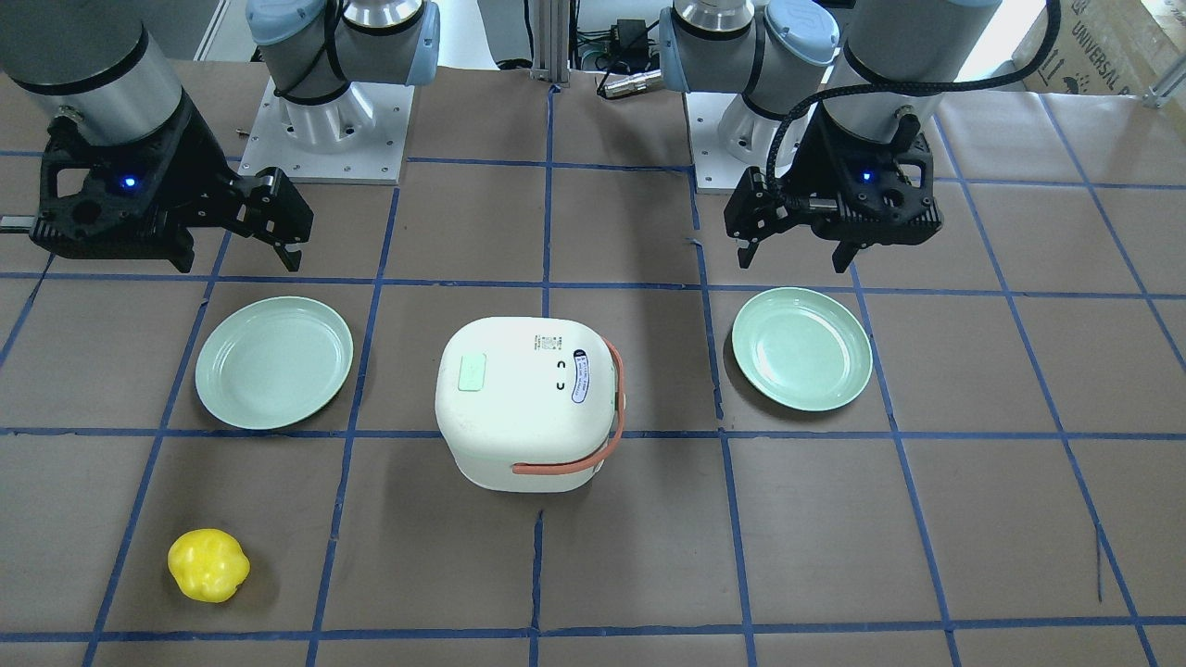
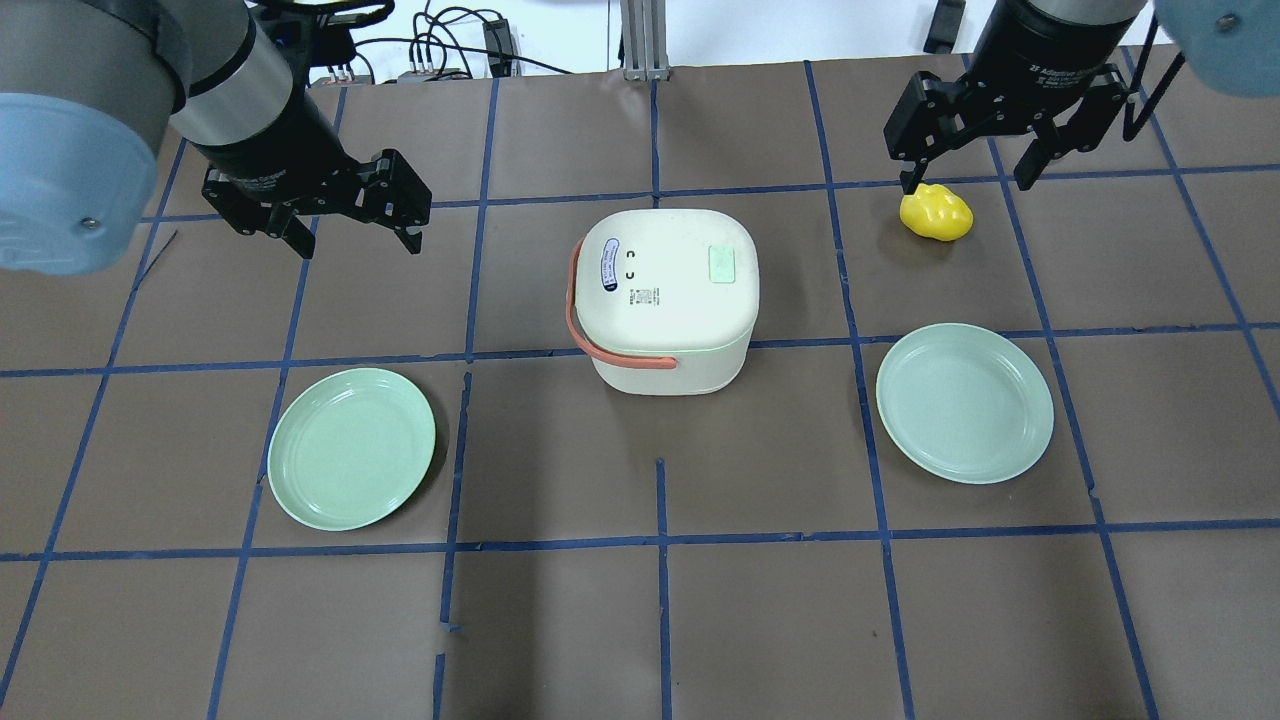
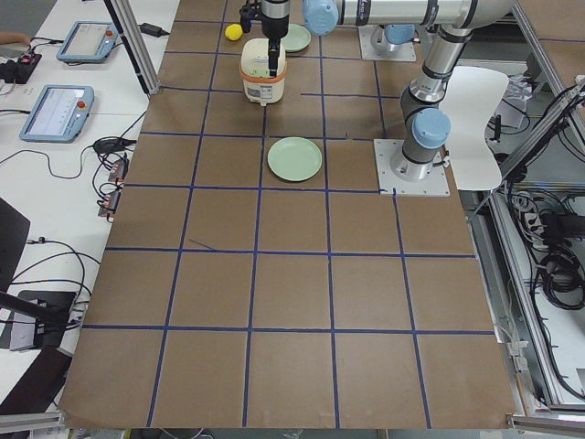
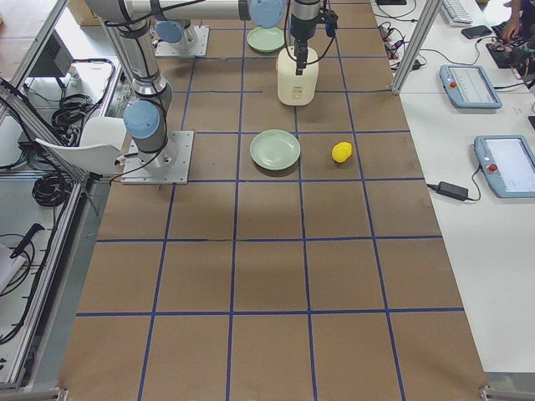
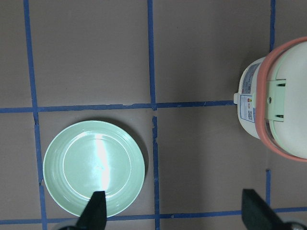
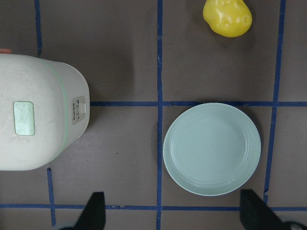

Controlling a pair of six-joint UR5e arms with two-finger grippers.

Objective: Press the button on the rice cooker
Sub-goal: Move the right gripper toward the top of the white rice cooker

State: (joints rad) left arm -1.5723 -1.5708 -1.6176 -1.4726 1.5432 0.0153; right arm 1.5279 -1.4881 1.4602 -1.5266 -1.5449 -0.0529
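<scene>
From overhead, the left pincer [image 2: 357, 240] hangs wide open and empty. The left green plate [image 2: 350, 447] lies on the counter [image 2: 560, 620]. The rice cooker [image 2: 665, 300] stands mid-counter, lid closed. Rightward lie the right green plate [image 2: 964, 402] and a yellow toy pepper [image 2: 936, 213], beneath the right pincer [image 2: 965, 183], also spread and empty.

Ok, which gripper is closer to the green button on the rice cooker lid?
The right. The button sits on the rice cooker's right half; the right gripper hovers off that side, while the left gripper hovers off the strap handle side, farther away.
</scene>
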